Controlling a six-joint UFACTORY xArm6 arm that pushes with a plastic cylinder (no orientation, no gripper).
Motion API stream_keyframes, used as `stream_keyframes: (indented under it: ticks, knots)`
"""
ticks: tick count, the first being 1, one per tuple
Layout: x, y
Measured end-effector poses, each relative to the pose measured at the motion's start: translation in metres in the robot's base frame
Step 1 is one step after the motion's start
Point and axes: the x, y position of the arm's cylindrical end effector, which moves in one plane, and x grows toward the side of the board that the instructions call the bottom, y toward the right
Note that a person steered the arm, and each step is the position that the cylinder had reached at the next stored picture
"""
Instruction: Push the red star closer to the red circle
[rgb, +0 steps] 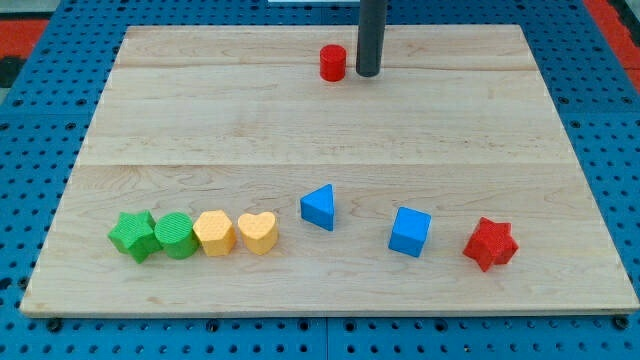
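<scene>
The red star (490, 243) lies near the board's bottom right. The red circle (332, 62) stands near the top middle of the board. My tip (368, 73) is down on the board just to the right of the red circle, a small gap between them. The rod rises from the tip out of the view's top. The red star is far from the tip, toward the view's bottom right.
Along the bottom of the wooden board (300, 130), from left: green star (133, 235), green circle (175, 235), yellow hexagon (214, 233), yellow heart (258, 232), blue triangle (319, 206), blue cube (410, 231). Blue pegboard surrounds the board.
</scene>
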Motion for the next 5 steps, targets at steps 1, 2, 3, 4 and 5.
stream_keyframes:
  ticks: [1,2,3,4,5]
  knots:
    - [-0.004,-0.035]
    - [-0.044,-0.051]
    - [-0.008,-0.021]
    - [0.049,0.064]
    - [0.121,0.105]
